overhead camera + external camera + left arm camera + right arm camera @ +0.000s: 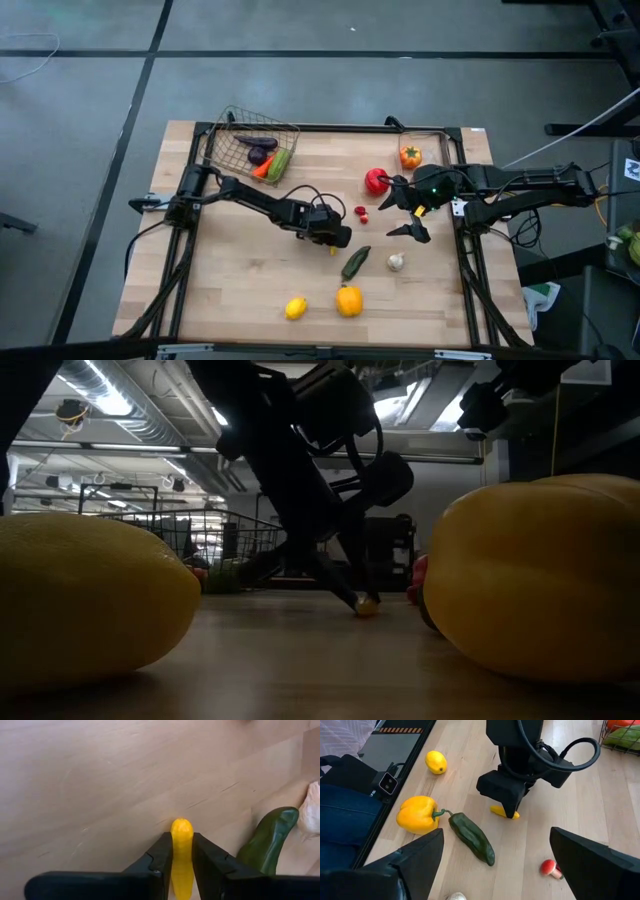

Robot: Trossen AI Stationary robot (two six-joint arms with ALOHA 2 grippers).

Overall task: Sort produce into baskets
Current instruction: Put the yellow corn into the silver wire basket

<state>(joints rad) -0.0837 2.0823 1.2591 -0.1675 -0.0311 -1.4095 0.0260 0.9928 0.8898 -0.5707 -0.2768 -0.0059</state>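
left gripper [182,865] clamped on small yellow vegetable [181,851] on table [240,290]; right gripper [410,212] spread wide, empty; no legible writing

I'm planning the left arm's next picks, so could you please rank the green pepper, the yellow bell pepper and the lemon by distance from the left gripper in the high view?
From the left gripper, shut on a small yellow piece:
1. Green pepper, just beside it toward the right arm's side.
2. Yellow bell pepper, farther toward the table's front edge.
3. Lemon, farthest, near the front edge beside the bell pepper.
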